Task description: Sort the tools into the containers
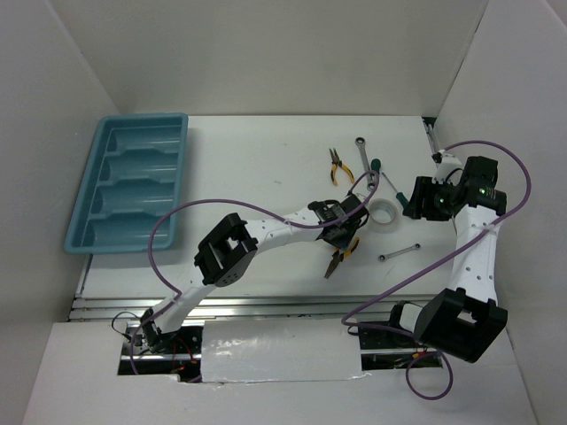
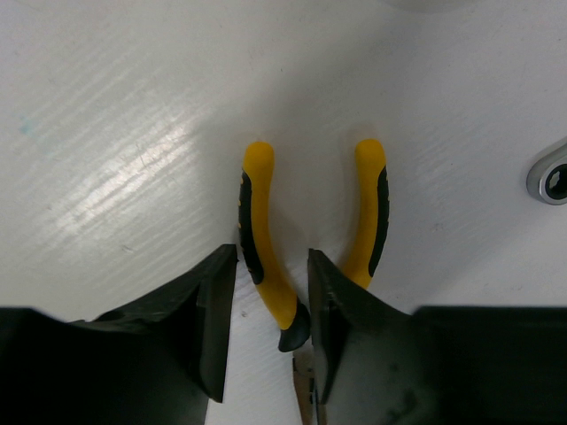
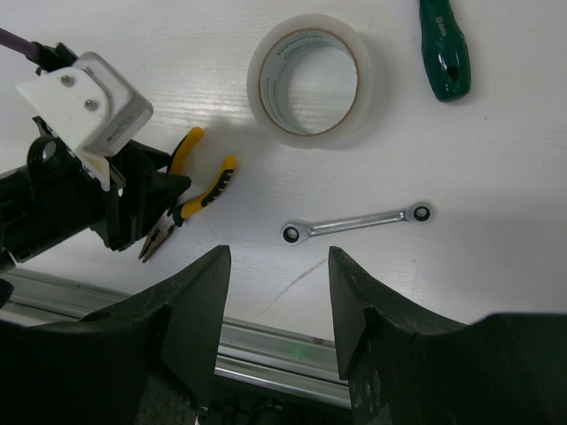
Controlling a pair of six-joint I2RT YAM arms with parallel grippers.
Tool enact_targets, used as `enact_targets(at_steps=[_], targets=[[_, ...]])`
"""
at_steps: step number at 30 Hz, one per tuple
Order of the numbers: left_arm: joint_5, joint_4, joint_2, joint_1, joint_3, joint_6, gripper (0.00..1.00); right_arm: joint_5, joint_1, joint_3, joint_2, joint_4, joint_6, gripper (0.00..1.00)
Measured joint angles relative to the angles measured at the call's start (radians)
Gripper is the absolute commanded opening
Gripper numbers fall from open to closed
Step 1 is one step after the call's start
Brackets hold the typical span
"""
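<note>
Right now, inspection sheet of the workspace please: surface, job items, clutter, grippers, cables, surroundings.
Surface: white table, metal rail at near edge.
Job's things: light blue tray far left, four compartments empty; near pliers, far pliers, far wrench, near wrench, green-handled screwdriver and tape ring all on the table.
Clutter: thin item in far right corner, too small to tell.
Grippers: left gripper open, fingers astride one handle of the near pliers; right gripper open, holding nothing.
Cables: purple cables loop off both arms.
Surroundings: white walls on three sides.
</note>
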Motion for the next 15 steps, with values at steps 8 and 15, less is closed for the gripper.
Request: enact_targets(at_steps=[8, 15], targets=[[-0.032, 0.026, -0.003, -0.007, -0.039, -0.013, 0.15, -0.009, 0.000, 0.009, 0.006, -0.008, -0.008, 0.56], [-0.037, 0.006, -0.014, 0.014, -0.039, 0.093, 0.00, -0.014, 0.000, 0.017, 0.006, -0.010, -0.012, 0.56]])
